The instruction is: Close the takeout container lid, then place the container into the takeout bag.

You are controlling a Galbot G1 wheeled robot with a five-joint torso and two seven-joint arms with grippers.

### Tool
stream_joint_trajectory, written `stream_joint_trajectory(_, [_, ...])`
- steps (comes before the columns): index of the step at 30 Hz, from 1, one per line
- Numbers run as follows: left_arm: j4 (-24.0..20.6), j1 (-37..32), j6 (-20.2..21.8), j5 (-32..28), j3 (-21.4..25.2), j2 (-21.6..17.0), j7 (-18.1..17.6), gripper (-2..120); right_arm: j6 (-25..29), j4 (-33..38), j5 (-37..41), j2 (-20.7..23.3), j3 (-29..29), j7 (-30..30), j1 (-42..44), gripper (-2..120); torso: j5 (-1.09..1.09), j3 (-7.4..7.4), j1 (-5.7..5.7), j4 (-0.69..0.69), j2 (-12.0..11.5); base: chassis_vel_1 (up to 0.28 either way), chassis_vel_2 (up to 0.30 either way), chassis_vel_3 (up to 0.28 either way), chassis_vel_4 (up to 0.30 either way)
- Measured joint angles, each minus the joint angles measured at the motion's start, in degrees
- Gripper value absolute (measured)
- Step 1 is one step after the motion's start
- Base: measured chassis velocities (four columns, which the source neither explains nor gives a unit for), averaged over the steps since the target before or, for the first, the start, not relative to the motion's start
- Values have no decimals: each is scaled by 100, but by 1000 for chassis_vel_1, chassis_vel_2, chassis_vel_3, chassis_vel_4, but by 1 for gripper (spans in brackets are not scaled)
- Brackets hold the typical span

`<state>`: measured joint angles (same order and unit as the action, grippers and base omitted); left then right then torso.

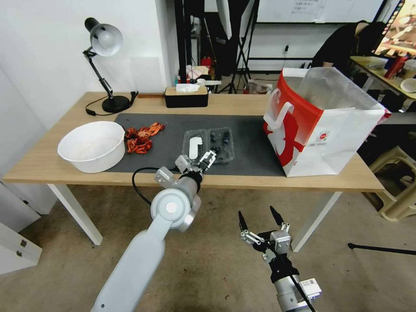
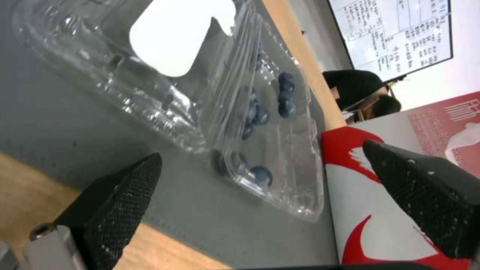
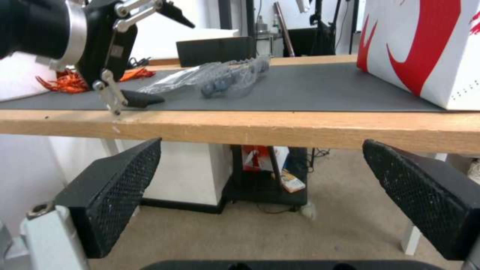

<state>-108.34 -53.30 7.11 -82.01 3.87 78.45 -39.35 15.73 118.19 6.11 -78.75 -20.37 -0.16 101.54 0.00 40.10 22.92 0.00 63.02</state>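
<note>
The takeout container (image 1: 221,145) lies open on the grey mat (image 1: 251,151), a clear clamshell with dark blueberries in its tray half (image 2: 272,123). The lid (image 1: 194,146), bearing a white label (image 2: 170,41), lies flat on the mat beside the tray. My left gripper (image 1: 199,162) hovers open at the container's near edge, one finger on each side of it (image 2: 260,153). Low in front of the table, below its edge, my right gripper (image 1: 259,219) hangs open and holds nothing (image 3: 262,144). The red-and-white takeout bag (image 1: 320,125) stands open to the right of the container.
A big white bowl (image 1: 92,145) and red crayfish (image 1: 141,138) sit left of the container. A black tissue box (image 1: 186,96) and a desk lamp (image 1: 104,65) stand at the back. The wooden table's front edge (image 1: 242,181) runs just behind my left wrist. A plastic stool (image 1: 396,182) is at far right.
</note>
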Motion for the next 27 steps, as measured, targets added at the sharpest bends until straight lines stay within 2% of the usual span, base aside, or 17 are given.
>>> stream_joint_trajectory(21, [324, 147, -138, 11, 152, 84, 37, 100, 121, -32, -145, -79, 60, -32, 116, 100, 0, -1, -1, -1, 2, 0, 0, 0, 0])
stream_joint_trajectory(25, [387, 120, -320, 124, 141, 107, 202, 100, 148, -54, -165, -100, 69, -48, 137, 100, 0, 0, -1, 0, 2, 0, 0, 0, 0])
stream_joint_trajectory(27, [422, 38, -630, 236, 117, 119, 575, 100, 167, -73, -183, -115, 73, -65, 154, 100, -1, 2, 0, 2, 0, 0, 0, 0, 0])
